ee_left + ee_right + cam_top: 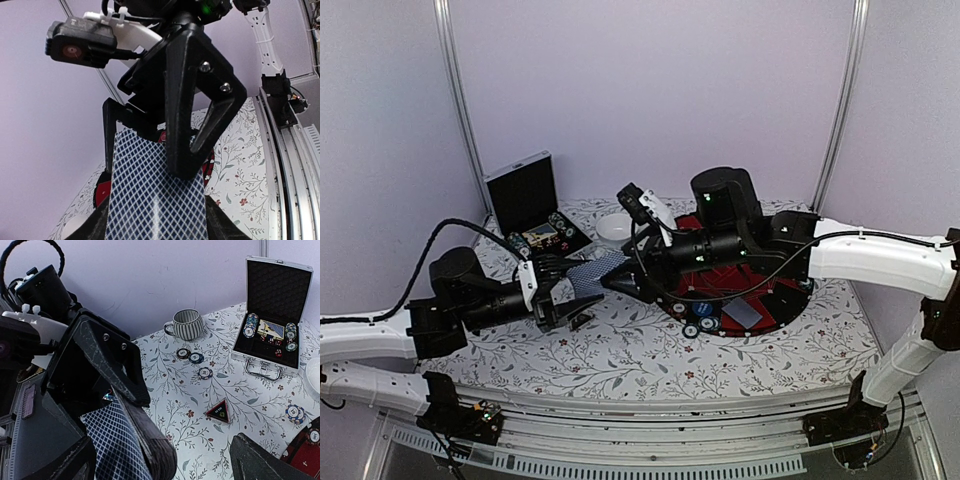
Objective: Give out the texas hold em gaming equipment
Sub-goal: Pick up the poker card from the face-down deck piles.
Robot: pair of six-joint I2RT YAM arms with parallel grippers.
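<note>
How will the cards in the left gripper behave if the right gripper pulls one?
Probably thin and bendy: the playing cards jut unsupported beyond the left gripper. Their sheen hints they're slippery, so several may slide out together.

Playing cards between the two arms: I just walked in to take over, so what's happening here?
The left gripper holds the playing cards in the air, backs showing. The right gripper is at their far end, jaws open, not gripping. Poker chips lie scattered on the floral tablecloth; more sit in the open case.
</note>
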